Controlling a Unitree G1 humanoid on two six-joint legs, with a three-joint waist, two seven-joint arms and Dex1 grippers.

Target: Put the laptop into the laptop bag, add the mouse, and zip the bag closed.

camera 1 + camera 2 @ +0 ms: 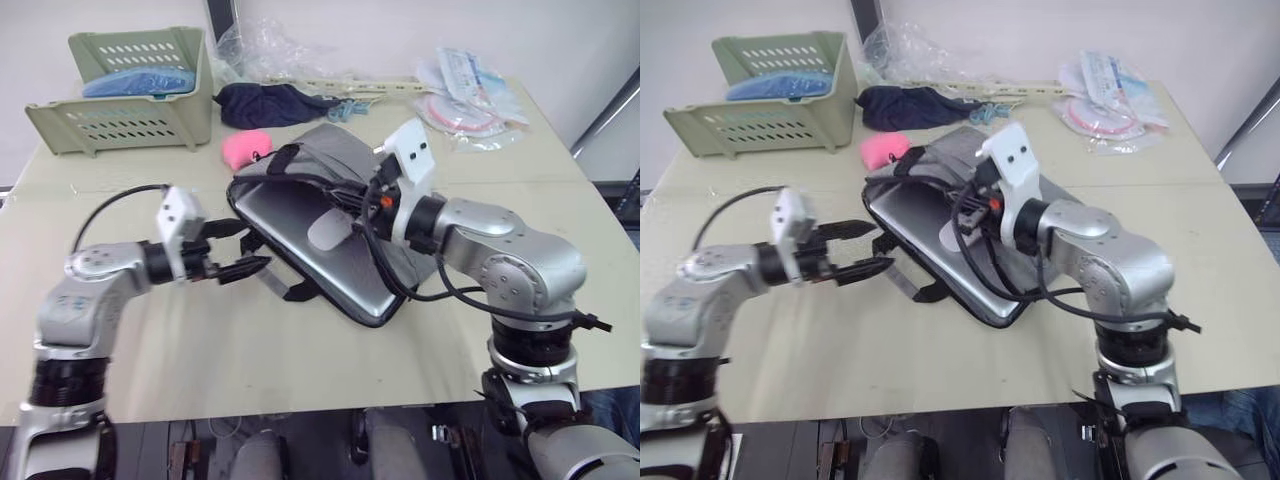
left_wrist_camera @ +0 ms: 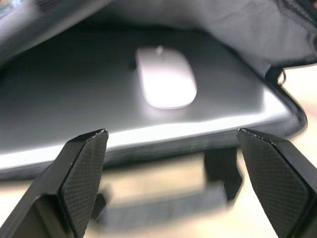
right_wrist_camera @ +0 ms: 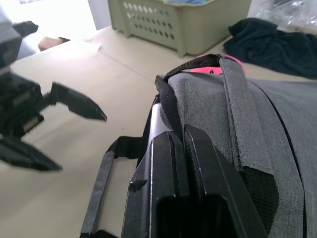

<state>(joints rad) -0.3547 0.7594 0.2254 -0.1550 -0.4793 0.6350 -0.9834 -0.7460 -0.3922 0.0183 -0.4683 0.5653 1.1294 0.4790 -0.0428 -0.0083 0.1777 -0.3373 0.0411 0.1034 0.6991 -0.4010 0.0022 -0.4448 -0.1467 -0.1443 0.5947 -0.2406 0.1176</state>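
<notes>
Thin silver metal laptop (image 1: 300,235) lying inside open grey fabric laptop bag (image 1: 330,150) on beige worktop (image 1: 300,340). Small white oval mouse (image 2: 166,77) resting on top of laptop, inside bag opening. Left gripper (image 1: 240,252) hovering just beside bag's open edge, near black strap (image 1: 285,285), black fingers (image 2: 81,173) spread wide, holding nothing. Right gripper (image 3: 185,163) at bag's upper flap, fingers pressed together against grey fabric; actual pinch on flap not confirmable. Pink rounded toy (image 1: 245,148) just behind bag. Green slotted plastic basket (image 1: 125,90) at far left of worktop.
</notes>
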